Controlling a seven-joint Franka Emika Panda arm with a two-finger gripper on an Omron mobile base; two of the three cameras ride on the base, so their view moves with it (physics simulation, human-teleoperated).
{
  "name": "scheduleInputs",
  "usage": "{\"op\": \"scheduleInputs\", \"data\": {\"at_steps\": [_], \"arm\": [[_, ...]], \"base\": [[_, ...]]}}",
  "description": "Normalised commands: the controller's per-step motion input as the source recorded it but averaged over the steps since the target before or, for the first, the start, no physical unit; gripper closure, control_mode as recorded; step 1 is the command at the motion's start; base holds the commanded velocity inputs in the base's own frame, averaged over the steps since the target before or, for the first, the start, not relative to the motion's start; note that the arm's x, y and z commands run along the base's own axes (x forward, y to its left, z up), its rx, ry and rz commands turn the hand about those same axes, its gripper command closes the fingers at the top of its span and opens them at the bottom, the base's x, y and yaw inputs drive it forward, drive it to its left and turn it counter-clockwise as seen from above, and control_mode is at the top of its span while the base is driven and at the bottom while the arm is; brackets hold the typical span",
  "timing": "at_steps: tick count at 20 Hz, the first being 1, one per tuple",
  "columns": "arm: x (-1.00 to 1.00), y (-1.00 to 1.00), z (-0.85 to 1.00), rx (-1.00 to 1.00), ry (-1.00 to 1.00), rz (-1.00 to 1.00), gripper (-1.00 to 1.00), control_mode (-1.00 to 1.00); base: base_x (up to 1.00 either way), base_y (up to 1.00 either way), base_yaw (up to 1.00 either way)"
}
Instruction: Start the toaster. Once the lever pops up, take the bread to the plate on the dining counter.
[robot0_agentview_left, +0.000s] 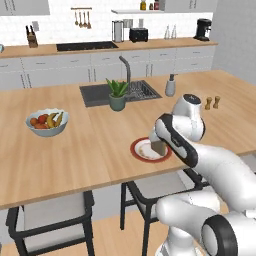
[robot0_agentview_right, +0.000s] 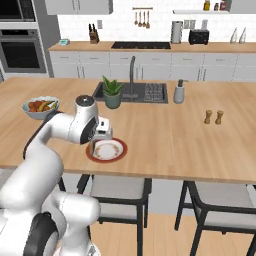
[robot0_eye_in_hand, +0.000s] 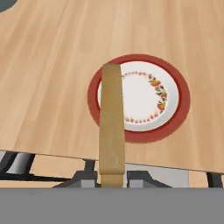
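I have the claw (robot0_eye_in_hand: 112, 178) clamped on the bread (robot0_eye_in_hand: 111, 127), held on edge over the left part of the plate (robot0_eye_in_hand: 175, 114) on the counter (robot0_eye_in_hand: 52, 65). Released here, I think the slice could tip leftward off the rim; its height above the plate is hard to judge.

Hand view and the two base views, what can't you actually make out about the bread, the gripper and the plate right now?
- Gripper in the left base view: mostly hidden behind the arm's own wrist.
- Whether the bread touches the plate: cannot tell in any view.
- Left part of the plate in the right base view: the hand hides it.
- Toaster lever: too small and far.
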Motion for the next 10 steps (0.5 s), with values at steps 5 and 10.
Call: {"op": "scheduleInputs", "data": {"at_steps": [5,10], "arm": [[0.95,0.18,-0.21,0.07,0.03,0.0,1.0,-1.0],[0.33,0.17,-0.21,0.01,0.11,0.0,1.0,-1.0]], "base": [[0.0,0.0,0.0],[0.0,0.0,0.0]]}}
